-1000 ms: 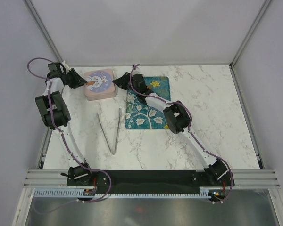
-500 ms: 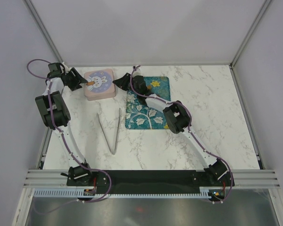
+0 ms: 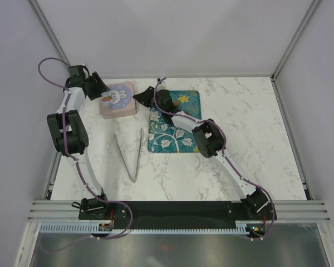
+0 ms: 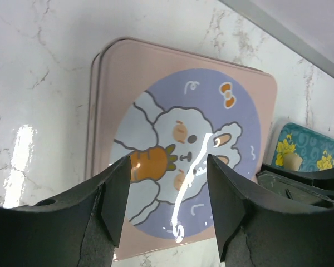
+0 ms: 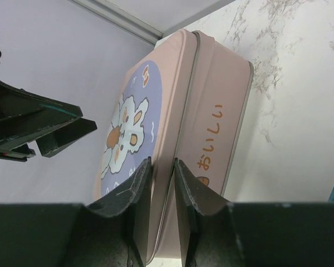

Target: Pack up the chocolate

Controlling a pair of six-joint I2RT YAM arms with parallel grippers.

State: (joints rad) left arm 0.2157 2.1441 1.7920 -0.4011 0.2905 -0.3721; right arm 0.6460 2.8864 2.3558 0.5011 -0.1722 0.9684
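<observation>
Upper left of overhead view: left pincer (image 4: pixel 167 169) open above pink bunny tin (image 4: pixel 156 72). Right pincer (image 5: pixel 162 164) nearly closed at the rim, grip unclear. A poor hold could let the lid slip.

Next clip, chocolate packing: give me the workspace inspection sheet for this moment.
Surface: white marble table, no spills seen.
Job's things: pink tin with its rabbit lid on. The only chocolate in view is one tiny tan piece on the teal mat, too small to be sure of.
Clutter: metal tongs lying on the table nearer the arm bases than the tin.
Grippers: left tool open above the lid, holding nothing. Right tool narrowed on the tin's lid edge, apparently gripping it.
Cables: purple cables run along both arms, with no snag seen.
Surroundings: plain grey walls and metal frame posts.
</observation>
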